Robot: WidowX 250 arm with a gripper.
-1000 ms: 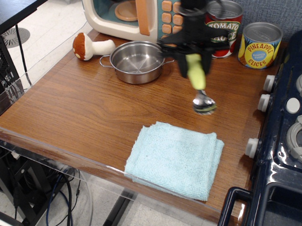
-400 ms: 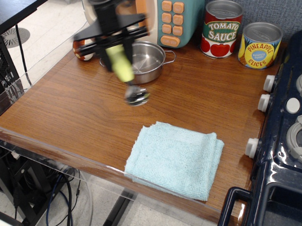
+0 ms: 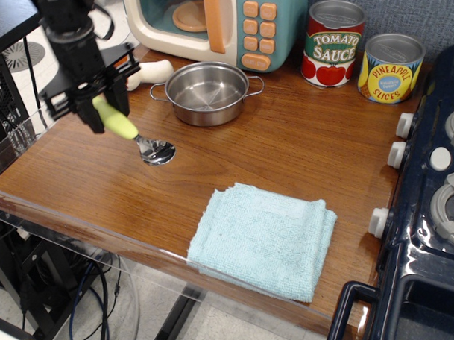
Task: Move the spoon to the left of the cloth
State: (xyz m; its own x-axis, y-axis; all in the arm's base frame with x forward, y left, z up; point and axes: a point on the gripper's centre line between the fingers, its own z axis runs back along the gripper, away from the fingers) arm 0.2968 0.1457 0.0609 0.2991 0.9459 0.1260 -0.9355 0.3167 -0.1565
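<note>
Now the gripper (image 3: 105, 107) has carried the spoon (image 3: 135, 134) left past the cloth (image 3: 263, 239).

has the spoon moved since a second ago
Yes. The spoon, held in the gripper, went from right of the steel pot to its left, now left of the cloth.

light: bright, even, overhead | glare: tabletop (image 3: 234, 151) upper centre | shadows: soft, short | focus: sharp, slight motion blur on gripper and arm

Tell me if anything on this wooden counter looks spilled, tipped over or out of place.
Nothing is spilled. Only the toy mushroom lies on its side behind the gripper, which holds the yellow-green-handled spoon tilted. The steel pot, both cans and light blue cloth sit normally.
</note>
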